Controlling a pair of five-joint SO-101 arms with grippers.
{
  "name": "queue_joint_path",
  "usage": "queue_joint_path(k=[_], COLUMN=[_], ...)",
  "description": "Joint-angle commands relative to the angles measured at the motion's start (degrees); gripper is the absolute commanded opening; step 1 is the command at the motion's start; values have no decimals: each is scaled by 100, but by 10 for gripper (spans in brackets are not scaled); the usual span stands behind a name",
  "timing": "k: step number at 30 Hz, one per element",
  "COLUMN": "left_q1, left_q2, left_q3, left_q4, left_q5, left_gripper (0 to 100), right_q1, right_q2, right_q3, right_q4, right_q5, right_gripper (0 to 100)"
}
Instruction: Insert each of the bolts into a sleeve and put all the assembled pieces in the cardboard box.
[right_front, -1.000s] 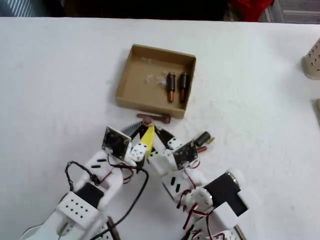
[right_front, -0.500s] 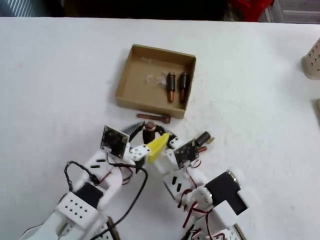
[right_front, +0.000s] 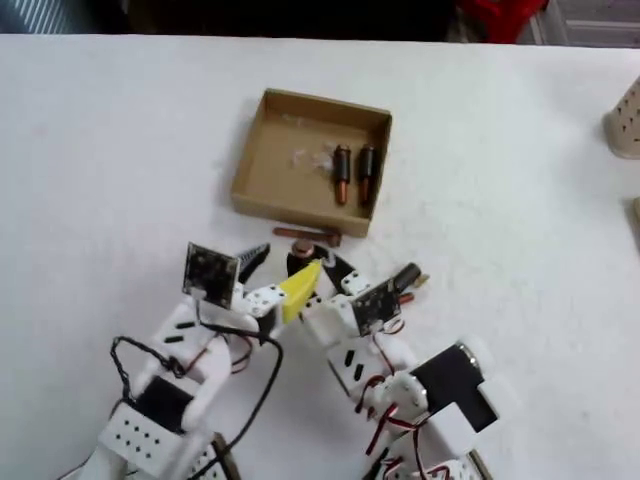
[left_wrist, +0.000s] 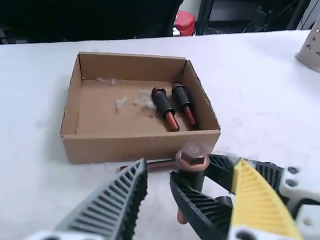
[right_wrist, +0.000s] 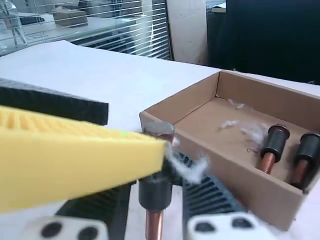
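In the high view, a shallow brown cardboard box (right_front: 262, 150) sits on the white tabletop (right_front: 120, 140). Two assembled pieces (right_front: 341, 172), each a copper-coloured bolt in a black sleeve, lie side by side in it near its right wall. A loose copper bolt (right_front: 308, 237) lies flat on the tabletop just in front of the box's near wall. Both arms meet just short of that bolt. The left hand (right_front: 275, 268) is spread wide. The right hand (right_front: 317, 266), with black fingers, grips an upright bolt-and-sleeve piece (right_front: 301, 250) whose head faces up. A spare black sleeve (right_front: 404, 277) lies on the tabletop beside the right arm's wrist. A pale perforated cone (right_front: 624, 120) stands at the right edge.

In the left wrist view, the left hand's grey ribbed finger (left_wrist: 117, 200) and yellow finger (left_wrist: 255, 195) stand far apart. Between them the right hand's black ribbed fingers clasp the bolt-and-sleeve piece. Its hexagonal head (left_wrist: 192, 159) rises above those fingers and a copper tip shows below them. The loose copper bolt lies close against the front wall of the cardboard box.

In the right wrist view, the yellow finger crosses in front. The right hand's black fingers are closed on the piece's black sleeve, with the copper shaft end showing beneath it. Beyond, the cardboard box holds the two assembled pieces and some white fluff (right_wrist: 235, 125).
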Motion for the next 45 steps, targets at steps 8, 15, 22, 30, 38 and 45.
queue_joint_path(k=[8, 15, 22, 30, 38, 45], left_q1=[-409, -822, -1358, -2026, -2035, -2624], left_q2=[-1253, -1262, -1262, -1262, -1253, -1235], left_q3=[-105, -396, -510, -554, -114, -53], left_q4=[756, 598, 1099, 2752, 3974, 4176], left_q5=[440, 633, 624, -220, -1363, -1829], left_gripper=[282, 20, 21, 23, 23, 23], right_q1=[66, 75, 84, 330, 338, 611], right_q2=[-57, -48, -57, -92, -277, -1508], right_q3=[-158, -158, -132, -123, 53, 202], right_q4=[-154, -154, -154, -154, -189, 1042], right_q5=[-70, -70, -70, -26, -18, -18], right_gripper=[16, 16, 16, 16, 16, 16])
